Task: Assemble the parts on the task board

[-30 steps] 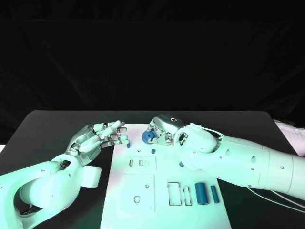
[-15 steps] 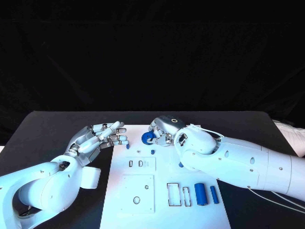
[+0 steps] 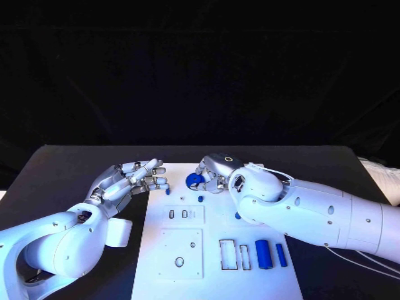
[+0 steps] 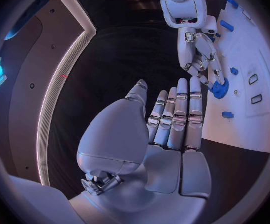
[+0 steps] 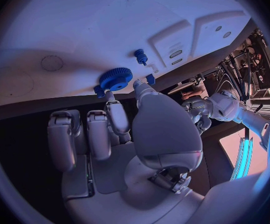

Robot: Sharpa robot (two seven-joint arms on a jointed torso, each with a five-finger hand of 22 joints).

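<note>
The white task board (image 3: 220, 284) lies mid-table. At its far edge a blue gear (image 3: 195, 180) sits under the fingertips of my right hand (image 3: 220, 170), which is opening around it on the board. In the right wrist view, the thumb and a finger (image 5: 114, 109) meet the gear (image 5: 116, 77) at its rim. My left hand (image 3: 130, 179) hovers open, with straight fingers, by the board's far left corner, a little way from the gear. Two small blue pegs (image 3: 169, 191) (image 3: 200, 199) stand near the gear. The left wrist view shows my right hand (image 4: 197, 50) over the gear (image 4: 220, 88).
Two blue cylinders (image 3: 262, 253) (image 3: 281, 254) lie at the board's near right, beside two narrow slots (image 3: 228, 254). Square plates with holes (image 3: 182, 250) fill the board's near left. Black table (image 3: 65, 169) surrounds the board.
The right hand and the gear have barely shifted. The left hand stays where it was.
</note>
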